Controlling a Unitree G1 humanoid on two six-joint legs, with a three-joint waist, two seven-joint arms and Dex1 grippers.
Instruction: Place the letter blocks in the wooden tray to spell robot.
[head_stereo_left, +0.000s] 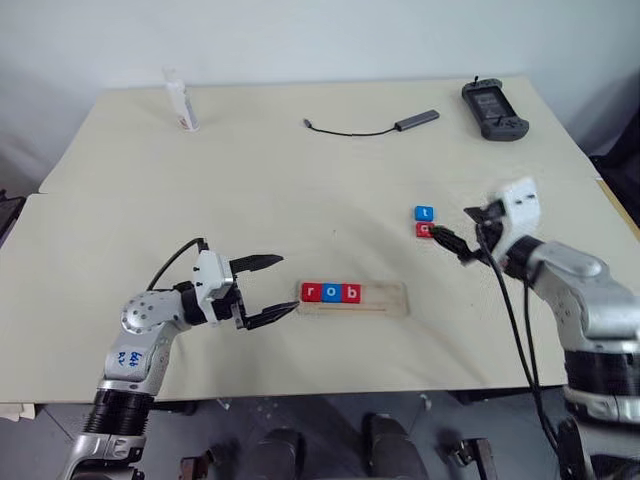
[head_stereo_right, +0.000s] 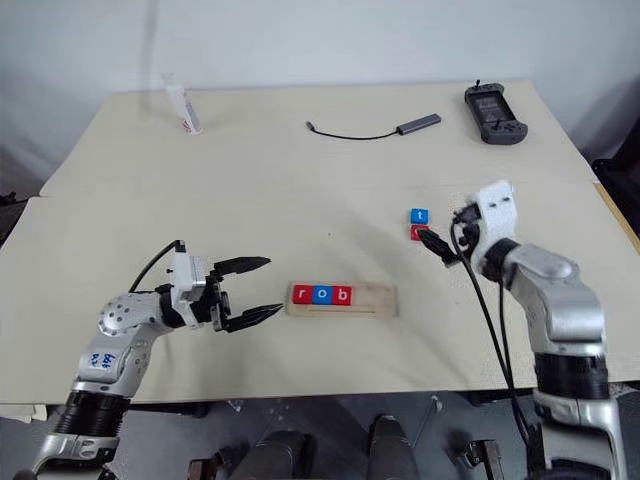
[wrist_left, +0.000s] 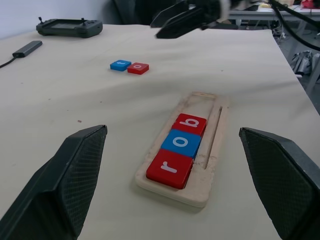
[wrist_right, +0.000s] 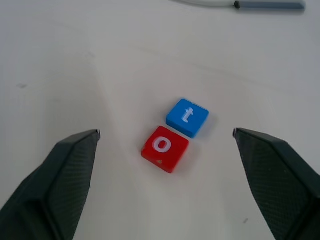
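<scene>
5 letter blocks show in all: 3 red and 2 blue. 3 of them sit in the wooden tray (head_stereo_left: 385, 301), packed touching at its left end: a red r (head_stereo_left: 310, 292), a blue o (head_stereo_left: 330, 293) and a red b (head_stereo_left: 350, 293); the rest of the tray's slot is bare wood. the other 2 lie on the table (head_stereo_left: 300, 190) to the right of the tray and farther back, touching each other: a blue t (wrist_right: 187, 117) and a red o (wrist_right: 164, 148).

the left gripper (head_stereo_left: 268, 291) hangs level just beside the tray's left end, its 2 black fingers spread wide with nothing between them. the right gripper (wrist_right: 165, 187) is well above the table, to the right of the loose pair, jaws wide apart and empty, the 2 blocks lying ahead of its fingers.

toward the back of the table are 1 small white bottle (head_stereo_left: 182, 100), 1 black cable with a grey adapter (head_stereo_left: 415, 120) and 1 dark handheld controller (head_stereo_left: 494, 109).
</scene>
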